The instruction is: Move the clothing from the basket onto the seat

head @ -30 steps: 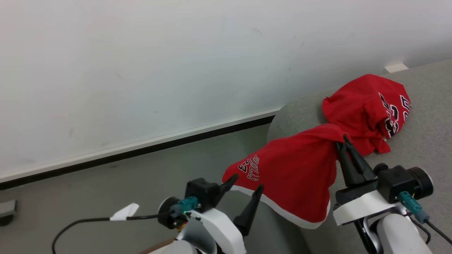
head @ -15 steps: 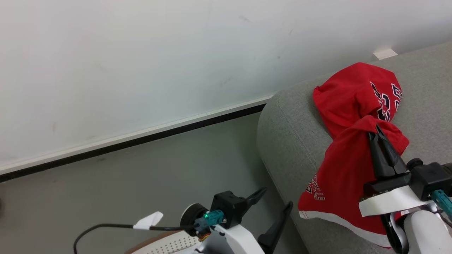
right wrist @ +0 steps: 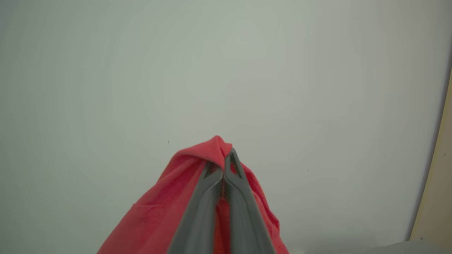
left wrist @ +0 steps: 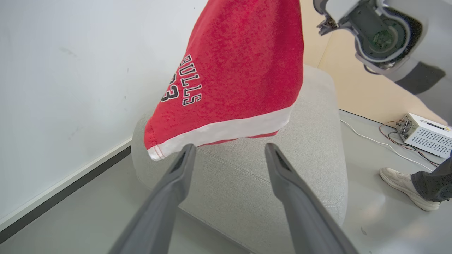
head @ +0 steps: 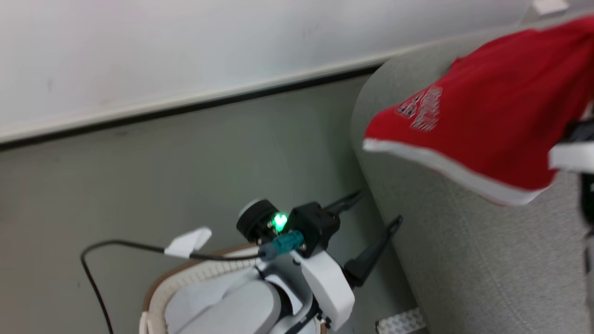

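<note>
**Red garment held up over the grey seat**

Red cloth bunches between the right gripper's (right wrist: 226, 159) closed fingers in the right wrist view, against a pale wall. In the left wrist view the red garment (left wrist: 240, 70) hangs above the seat (left wrist: 247, 183), with white "BULLS" lettering and a white hem band. Whether the hem touches the seat cannot be told. That view also takes in a person's shoe (left wrist: 399, 180) on the floor. In the blurred head view the left gripper (head: 378, 208) is spread and empty beside the seat, above the basket (head: 204, 272).
</note>
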Robot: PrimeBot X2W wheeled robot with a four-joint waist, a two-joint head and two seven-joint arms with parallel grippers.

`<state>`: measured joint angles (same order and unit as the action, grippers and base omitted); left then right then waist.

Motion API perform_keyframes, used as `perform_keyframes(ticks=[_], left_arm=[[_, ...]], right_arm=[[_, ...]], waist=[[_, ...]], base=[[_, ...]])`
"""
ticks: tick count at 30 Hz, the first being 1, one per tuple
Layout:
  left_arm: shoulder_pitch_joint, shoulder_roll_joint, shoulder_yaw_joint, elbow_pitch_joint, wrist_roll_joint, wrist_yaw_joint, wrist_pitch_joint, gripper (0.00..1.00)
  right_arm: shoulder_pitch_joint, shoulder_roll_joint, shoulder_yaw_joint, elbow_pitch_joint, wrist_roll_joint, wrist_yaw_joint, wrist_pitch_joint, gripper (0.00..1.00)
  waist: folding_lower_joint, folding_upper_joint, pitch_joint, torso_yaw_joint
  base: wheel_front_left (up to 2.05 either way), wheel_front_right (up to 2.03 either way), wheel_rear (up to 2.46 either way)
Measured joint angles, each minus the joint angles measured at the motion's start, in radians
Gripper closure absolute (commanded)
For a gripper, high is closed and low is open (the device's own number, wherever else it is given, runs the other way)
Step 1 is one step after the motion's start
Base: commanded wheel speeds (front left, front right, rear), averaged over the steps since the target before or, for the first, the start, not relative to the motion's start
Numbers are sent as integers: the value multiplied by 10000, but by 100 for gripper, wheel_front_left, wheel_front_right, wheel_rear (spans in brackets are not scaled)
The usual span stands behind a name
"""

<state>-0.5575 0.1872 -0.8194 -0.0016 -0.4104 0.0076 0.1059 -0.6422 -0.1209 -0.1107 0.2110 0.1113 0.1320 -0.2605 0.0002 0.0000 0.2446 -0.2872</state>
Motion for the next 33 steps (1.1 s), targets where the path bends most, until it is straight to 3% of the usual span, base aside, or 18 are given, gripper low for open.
perform_keyframes(ticks=[9, 15, 18, 26, 28, 29, 33], left_arm=[[-904, 336, 113, -213, 198, -384, 71, 0], [-1106, 408, 75, -360, 221, -508, 48, 0], [-1096, 499, 155, -384, 213, -437, -10, 0], [-691, 993, 280, -541, 150, -188, 84, 0], [-634, 1143, 334, -614, 148, -153, 144, 0], [-623, 1193, 353, -625, 146, -150, 159, 0], [-614, 1346, 489, -644, 134, -65, 146, 0]], right_arm=[[-3312, -995, -2330, 1827, -401, 0, 949, 100], [-4455, -1636, -4527, 2913, -1735, 0, 1024, 100], [-4415, -1392, -5860, 3429, -2731, 0, 738, 100], [-3460, 19, -8863, 4746, -4414, 0, 121, 98], [-3387, 199, -9208, 4893, -4638, 0, 36, 36], [-3379, 270, -9338, 4934, -4690, 0, 29, 0], [-3342, 476, -9116, 4339, -4502, 0, 8, 0]], waist=[[2, 0, 1764, 533], [1, 0, 2592, 949], [1, 0, 2863, 1148], [0, 0, 3258, 1217], [0, 0, 3284, 1155], [0, 0, 3288, 1123], [0, -1, 3167, 1017]], base=[[0, 0, 0], [0, 0, 0], [0, 0, 0], [0, 0, 0], [0, 0, 0], [0, 0, 0], [0, 0, 0]])
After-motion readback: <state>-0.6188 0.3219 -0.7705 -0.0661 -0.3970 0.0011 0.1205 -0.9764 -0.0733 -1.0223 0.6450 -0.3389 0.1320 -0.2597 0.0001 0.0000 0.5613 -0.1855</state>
